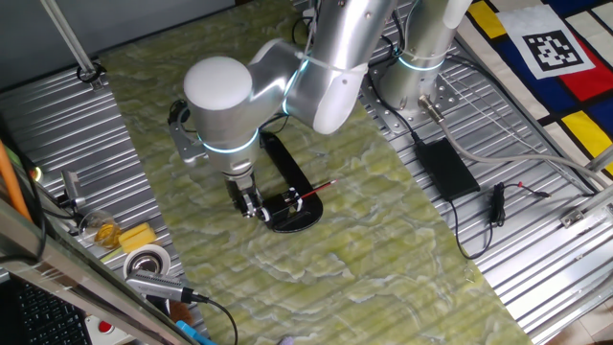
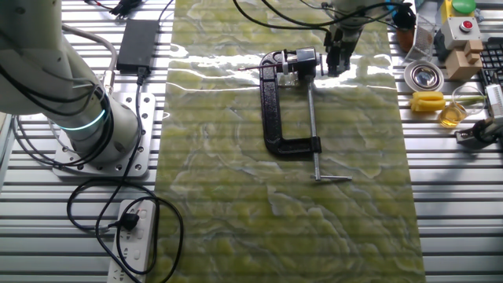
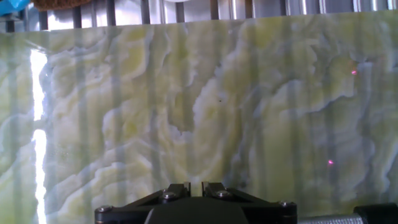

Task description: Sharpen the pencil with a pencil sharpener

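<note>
Your hand view gives mostly the green mat point(image 3: 199, 112) and the gripper point(image 3: 194, 188) at the bottom edge, fingertips nearly touching with a thin slit between and nothing held. In one fixed view you see what it misses: one sharpener point(image 1: 292, 206) just beside the gripper point(image 1: 253, 208), one red pencil point(image 1: 314, 192) poking out of it. The other fixed view shows you the clamp's point(image 2: 280, 110) silver rod point(image 2: 313, 130). Farther off, one power brick point(image 1: 445, 165).

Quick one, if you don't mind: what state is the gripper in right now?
Gripper: fingers close together beside the pencil sharpener; they grip nothing.
</note>
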You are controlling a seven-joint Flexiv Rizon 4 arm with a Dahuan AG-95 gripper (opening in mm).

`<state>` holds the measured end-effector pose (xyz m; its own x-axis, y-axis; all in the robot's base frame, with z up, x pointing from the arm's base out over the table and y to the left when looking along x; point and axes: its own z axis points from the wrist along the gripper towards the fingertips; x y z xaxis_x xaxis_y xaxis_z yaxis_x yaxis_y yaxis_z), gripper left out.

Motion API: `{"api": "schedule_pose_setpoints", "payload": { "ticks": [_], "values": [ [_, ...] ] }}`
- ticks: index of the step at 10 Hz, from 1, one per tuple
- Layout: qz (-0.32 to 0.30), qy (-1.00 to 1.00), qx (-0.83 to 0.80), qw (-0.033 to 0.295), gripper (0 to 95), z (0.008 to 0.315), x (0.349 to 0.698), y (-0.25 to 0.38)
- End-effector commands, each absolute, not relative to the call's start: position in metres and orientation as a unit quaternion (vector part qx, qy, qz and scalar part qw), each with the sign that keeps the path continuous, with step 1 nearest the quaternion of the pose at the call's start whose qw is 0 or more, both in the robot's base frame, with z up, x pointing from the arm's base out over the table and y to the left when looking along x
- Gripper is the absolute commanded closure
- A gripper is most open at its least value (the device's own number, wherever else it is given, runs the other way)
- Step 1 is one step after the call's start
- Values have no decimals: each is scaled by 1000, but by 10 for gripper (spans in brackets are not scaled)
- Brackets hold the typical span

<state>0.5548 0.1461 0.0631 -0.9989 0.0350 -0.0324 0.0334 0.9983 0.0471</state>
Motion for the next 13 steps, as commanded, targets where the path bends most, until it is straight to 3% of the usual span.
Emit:
{"api": "schedule_pose_setpoints", "payload": {
  "ticks": [1, 7, 8, 13],
  "values": [
    [22, 999, 17, 18, 760, 61, 557, 147],
    [22, 1000, -2, 18, 760, 53, 562, 147],
    [22, 1000, -5, 18, 950, 52, 562, 147],
    [23, 999, -11, 21, 950, 46, 560, 147]
  ]
}}
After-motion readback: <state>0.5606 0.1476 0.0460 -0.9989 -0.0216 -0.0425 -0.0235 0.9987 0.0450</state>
